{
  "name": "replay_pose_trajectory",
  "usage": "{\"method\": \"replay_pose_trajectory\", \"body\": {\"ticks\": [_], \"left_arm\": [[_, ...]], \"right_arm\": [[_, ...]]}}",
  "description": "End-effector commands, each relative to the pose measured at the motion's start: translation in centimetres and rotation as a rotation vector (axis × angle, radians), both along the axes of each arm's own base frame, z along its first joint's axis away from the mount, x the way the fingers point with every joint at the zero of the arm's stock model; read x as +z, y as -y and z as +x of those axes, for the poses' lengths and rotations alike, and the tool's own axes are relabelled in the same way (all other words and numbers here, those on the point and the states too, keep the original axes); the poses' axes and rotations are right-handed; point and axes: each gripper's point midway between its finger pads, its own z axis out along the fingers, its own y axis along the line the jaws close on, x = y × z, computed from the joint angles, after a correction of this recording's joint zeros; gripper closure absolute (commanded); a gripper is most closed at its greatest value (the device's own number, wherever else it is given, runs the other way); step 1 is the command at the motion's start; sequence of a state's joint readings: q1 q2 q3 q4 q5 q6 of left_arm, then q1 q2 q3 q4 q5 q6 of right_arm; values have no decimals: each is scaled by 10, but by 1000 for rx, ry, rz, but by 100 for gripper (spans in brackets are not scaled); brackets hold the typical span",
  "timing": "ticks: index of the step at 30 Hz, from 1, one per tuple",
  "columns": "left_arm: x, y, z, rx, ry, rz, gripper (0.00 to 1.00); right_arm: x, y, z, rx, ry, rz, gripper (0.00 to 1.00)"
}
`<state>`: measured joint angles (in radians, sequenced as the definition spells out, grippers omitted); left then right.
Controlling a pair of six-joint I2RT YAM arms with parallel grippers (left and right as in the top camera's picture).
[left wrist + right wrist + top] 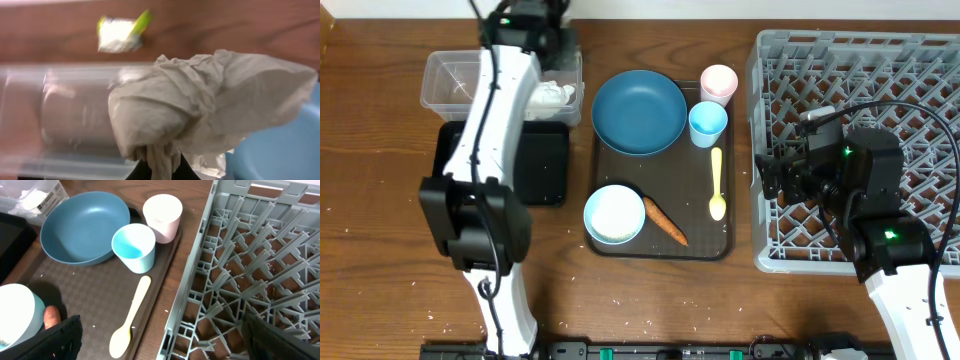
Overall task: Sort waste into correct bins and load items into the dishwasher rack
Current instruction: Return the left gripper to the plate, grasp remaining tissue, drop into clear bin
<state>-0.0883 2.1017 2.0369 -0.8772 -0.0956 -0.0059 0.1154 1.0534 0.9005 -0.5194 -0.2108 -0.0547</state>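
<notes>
My left gripper [160,172] is shut on a crumpled white tissue [210,100] and holds it over the edge of the clear tub [60,115]. The green-yellow wrapper [120,34] lies on the table beyond. In the overhead view the tissue [548,95] is at the tub's [455,80] right end, and the black tray [542,165] lies below it. My right gripper [170,345] is open and empty over the left edge of the dishwasher rack [860,90]. The blue plate [639,112], pink cup [718,83], light blue cup [708,123], spoon [717,185], bowl [614,213] and carrot [665,222] lie on the brown serving tray.
The brown serving tray [620,170] sits between the bins and the rack. Loose rice grains [620,298] are scattered on the table near the front. My left arm [490,130] reaches across the tub and the black tray.
</notes>
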Motion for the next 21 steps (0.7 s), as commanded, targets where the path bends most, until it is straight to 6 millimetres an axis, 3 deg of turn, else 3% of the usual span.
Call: {"method": "replay_pose_trajectory", "body": {"ticks": [1,4,10,16,21], "left_arm": [[-24,-23,-7,101,-56,-11,91],[-33,-30,-12,115,-80,-9,74],[-39,-33,-14,120,-90,-8,55],[-34,-31,-22,116,-113,-7,49],[-2,-18,-48,82,-134,-50,49]], "right_arm": [[10,-5,1,8,17,22,1],[11,-5,2,9,20,23,1],[11,-5,1,9,19,22,1],[11,-5,1,9,19,22,1],[11,-5,2,9,21,23,1]]}}
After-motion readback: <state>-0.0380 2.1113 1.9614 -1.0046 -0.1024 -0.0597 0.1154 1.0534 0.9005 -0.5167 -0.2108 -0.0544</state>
